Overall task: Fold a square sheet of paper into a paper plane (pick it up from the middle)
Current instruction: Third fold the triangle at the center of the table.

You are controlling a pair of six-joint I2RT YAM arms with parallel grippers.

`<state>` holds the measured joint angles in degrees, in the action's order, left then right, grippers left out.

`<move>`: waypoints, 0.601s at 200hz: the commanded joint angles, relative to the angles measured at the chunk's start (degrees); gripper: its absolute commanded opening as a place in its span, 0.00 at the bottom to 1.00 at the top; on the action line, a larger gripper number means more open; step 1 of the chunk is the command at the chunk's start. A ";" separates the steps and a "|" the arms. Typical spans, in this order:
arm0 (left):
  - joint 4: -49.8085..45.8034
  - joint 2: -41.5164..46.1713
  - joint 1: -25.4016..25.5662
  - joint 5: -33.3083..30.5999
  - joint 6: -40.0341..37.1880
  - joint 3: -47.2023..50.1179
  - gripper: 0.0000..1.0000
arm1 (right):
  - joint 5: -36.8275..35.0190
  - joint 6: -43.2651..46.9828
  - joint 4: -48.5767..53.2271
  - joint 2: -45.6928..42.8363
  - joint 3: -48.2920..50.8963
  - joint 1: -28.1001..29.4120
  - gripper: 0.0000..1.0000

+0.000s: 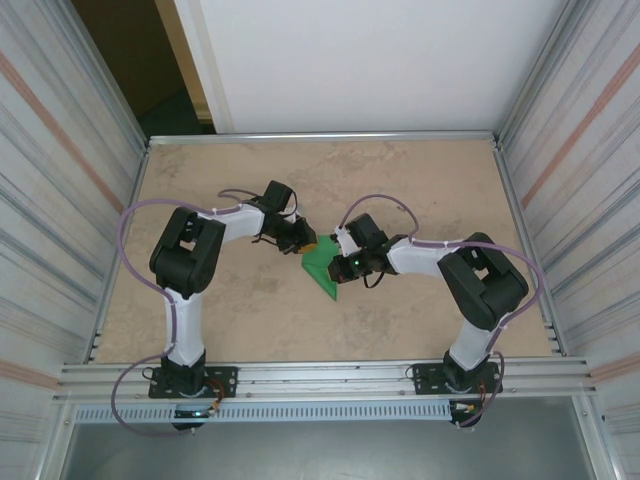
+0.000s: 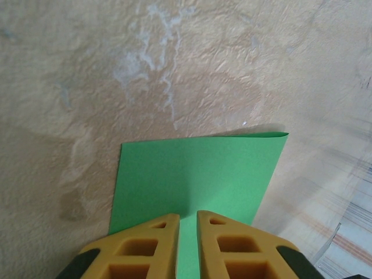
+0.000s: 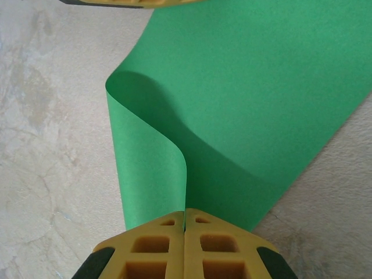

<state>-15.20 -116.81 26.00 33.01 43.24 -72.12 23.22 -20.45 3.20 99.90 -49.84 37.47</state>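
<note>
Square sheet of paper (image 1: 325, 268) sits mid-table (image 1: 420, 180), between the two arms, lying mostly flat on the mottled tan top. Right gripper (image 3: 185, 212): jaws fully together, pinching one edge of the sheet. From the pinch, the green flap rises off the table and rolls over in a soft, open curl with no crease in it. Left gripper (image 2: 187, 216): jaws almost together with only a thin slit between, green showing through the slit. Its tips are low over the near part of the sheet. Nothing sits between the jaws, and I cannot tell whether the tips press on the paper or just hover. The far edge of the sheet in the left wrist view shows a slight lifted lip. Judgement: the step in hand is a fold, the right arm carrying its edge across while the left serves as anchor. To do it well, the left tips should bear firmly on the paper so it cannot slide or pivot. The right should travel in a low arc, keeping the curl loose, and line its edge up with the matching edge before lowering. Only then should the roll be pressed into a crease. Risks: pulling too hard drags the whole sheet, and a skewed landing gives a crooked fold that spoils the plane's nose.
</note>
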 commanded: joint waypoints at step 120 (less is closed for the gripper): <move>-3.88 -2.19 0.63 -0.85 -1.54 -0.57 0.18 | -2.08 -0.91 2.14 2.36 -1.92 -0.39 0.01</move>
<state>-15.46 -116.88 26.00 33.01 43.22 -72.34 22.06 -20.56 3.60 101.16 -50.09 37.45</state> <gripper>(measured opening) 0.181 0.064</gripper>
